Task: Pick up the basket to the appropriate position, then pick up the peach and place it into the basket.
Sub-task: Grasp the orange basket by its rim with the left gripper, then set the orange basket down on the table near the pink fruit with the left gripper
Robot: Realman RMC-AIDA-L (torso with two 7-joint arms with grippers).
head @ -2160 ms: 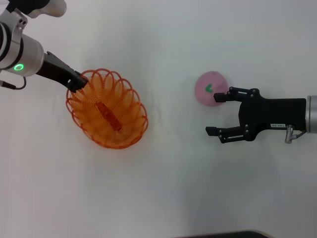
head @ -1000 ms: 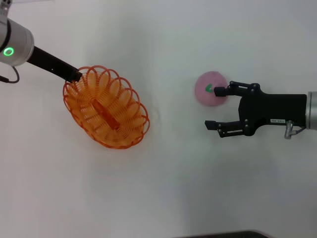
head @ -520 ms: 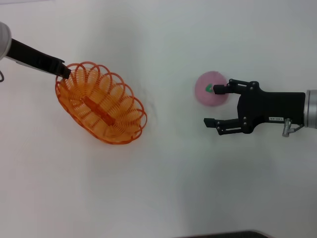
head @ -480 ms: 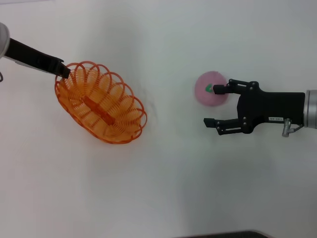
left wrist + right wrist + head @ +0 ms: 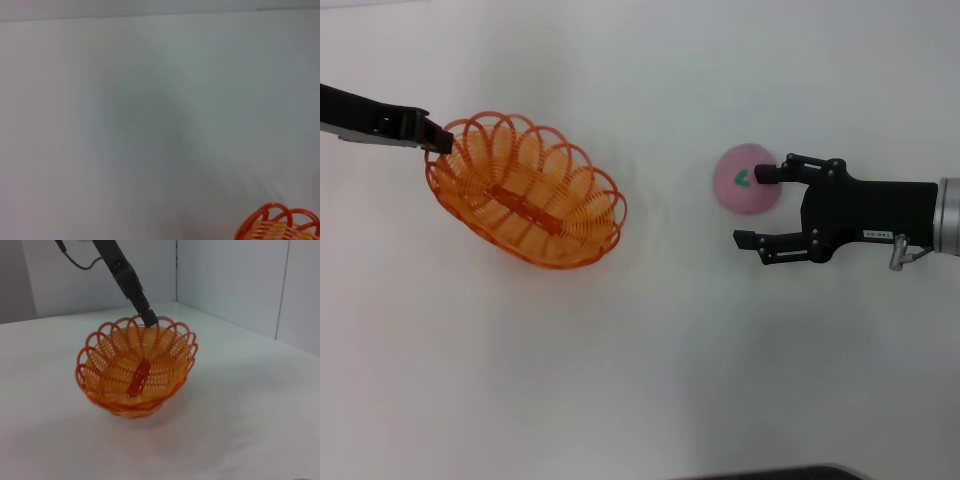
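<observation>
The orange wire basket (image 5: 525, 190) sits at the left of the white table, its long side running diagonally. My left gripper (image 5: 438, 138) is shut on its far-left rim loop. In the right wrist view the basket (image 5: 137, 372) stands upright with the left gripper (image 5: 147, 317) pinching its far rim; I cannot tell if it touches the table. A bit of the rim (image 5: 280, 225) shows in the left wrist view. The pink peach (image 5: 745, 180) with a green leaf mark lies at the right. My right gripper (image 5: 750, 207) is open beside it, one fingertip (image 5: 762, 174) over the peach's edge.
The white table (image 5: 650, 360) has nothing else on it. Grey wall panels (image 5: 235, 280) stand behind the table's far side in the right wrist view. A dark edge (image 5: 770, 474) runs along the table's near side.
The left arm has swung higher and flatter toward the left edge, turning the basket so its right end moved toward the peach. The right gripper has stayed open by the peach, shifting only slightly.
</observation>
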